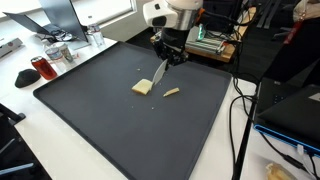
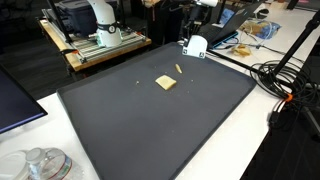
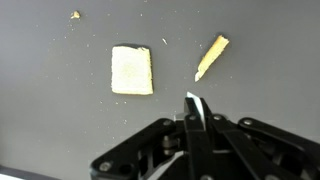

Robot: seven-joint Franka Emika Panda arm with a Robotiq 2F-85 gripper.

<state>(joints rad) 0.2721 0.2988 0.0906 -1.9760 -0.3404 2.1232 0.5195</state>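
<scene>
Knife sat clamped in the gripper, whose jaws were drawn in narrow on it, so that only a pale, thin blade stood out past the fingertips. In the wrist view the blade's tip lay off the lower right corner of the bread square, near it but not touching.

The crust strip lay to the right of the bread square, clearly apart from it and slanting, with its lower end the nearer one. A crumb rested beyond the bread square's upper left corner, well apart.

In an exterior view the knife slanted down from the gripper toward the right side of the bread square. Its tip hung just beyond that edge, and whether it touched the dark mat could not be told. The crust strip lay just beside the bread square there too, with a gap between them. The bread square rested flat on the mat, roughly in its middle. In an exterior view from another side, the bread square and the crust strip showed the same gap.

Off the mat and well away from the bread square stood a red mug, and loose cables ran along the mat's opposite edge.
</scene>
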